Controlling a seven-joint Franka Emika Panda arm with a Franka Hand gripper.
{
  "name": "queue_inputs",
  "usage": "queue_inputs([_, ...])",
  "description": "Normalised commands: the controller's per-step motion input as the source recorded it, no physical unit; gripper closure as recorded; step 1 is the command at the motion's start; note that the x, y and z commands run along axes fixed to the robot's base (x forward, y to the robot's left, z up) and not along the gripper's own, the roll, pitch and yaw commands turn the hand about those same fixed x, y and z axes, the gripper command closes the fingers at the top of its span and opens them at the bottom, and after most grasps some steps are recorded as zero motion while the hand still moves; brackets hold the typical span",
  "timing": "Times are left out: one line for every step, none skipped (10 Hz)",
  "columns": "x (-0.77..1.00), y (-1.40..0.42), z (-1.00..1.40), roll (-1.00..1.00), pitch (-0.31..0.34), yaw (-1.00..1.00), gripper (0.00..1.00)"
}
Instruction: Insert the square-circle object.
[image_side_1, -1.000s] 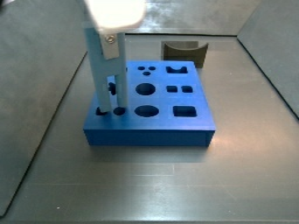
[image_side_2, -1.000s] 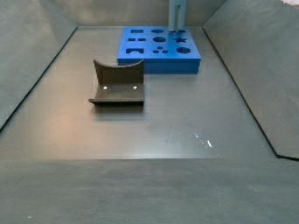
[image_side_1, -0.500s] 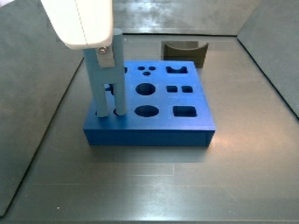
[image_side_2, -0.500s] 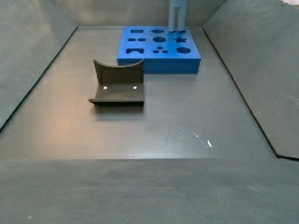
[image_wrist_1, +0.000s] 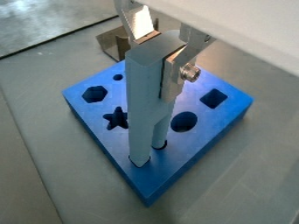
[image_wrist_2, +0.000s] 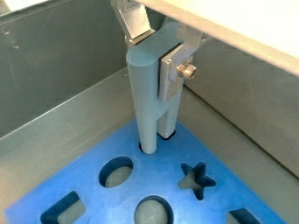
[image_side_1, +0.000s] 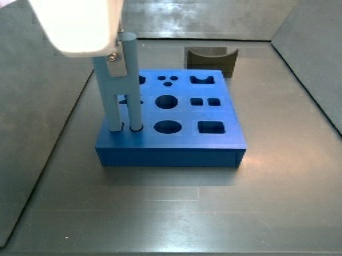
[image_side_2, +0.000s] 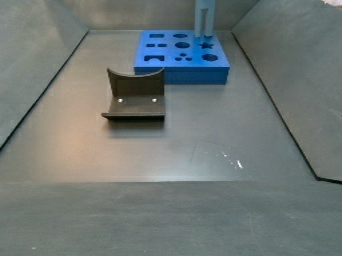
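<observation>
Steel-blue square-circle object (image_wrist_1: 145, 96) stands upright, clamped in the claw (image_wrist_1: 163, 66) over blue block (image_wrist_1: 222, 114).

gripper (image_side_1: 120, 75) over blue block (image_side_1: 201, 140); olive block (image_side_2: 134, 96) apart

gripper (image_wrist_1: 158, 48) cropped, square-circle object (image_side_2: 203, 18) top cut off

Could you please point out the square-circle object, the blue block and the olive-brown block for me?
square-circle object (image_wrist_1: 143, 105), a wrist view, middle of its upright shaft, beside the gripper (image_wrist_1: 176, 131).
blue block (image_side_1: 201, 118), a side view, bare top face between holes.
olive-brown block (image_side_2: 134, 97), a side view, inner face of its curved notch.
</observation>
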Motion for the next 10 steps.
queue_inputs([-0.13, 0.0, -0.17, -0.21, -0.016, -0.31, 1.0])
queue_inputs([0.0, 0.0, -0.22, -0.18, -0.033, -0.3, 1.0])
queue_inputs([0.03, 0.0, -0.29, -0.11, -0.003, -0.21, 1.0])
queue_inputs([0.03, 0.0, -0.29, -0.08, 0.0, -0.11, 1.0])
queue_inputs([0.05, 0.0, -0.27, -0.06, 0.0, -0.06, 1.0])
queue_inputs([0.02, 0.0, -0.22, -0.04, 0.0, 0.0, 1.0])
queue_inputs([0.0, 0.0, -0.22, -0.06, 0.0, 0.0, 1.0])
queue_inputs([0.0, 0.0, -0.22, -0.12, 0.0, 0.0, 1.0])
queue_inputs([0.0, 0.0, -0.2, -0.14, 0.0, -0.01, 1.0])
queue_inputs([0.0, 0.0, -0.28, -0.13, -0.011, 0.0, 1.0])
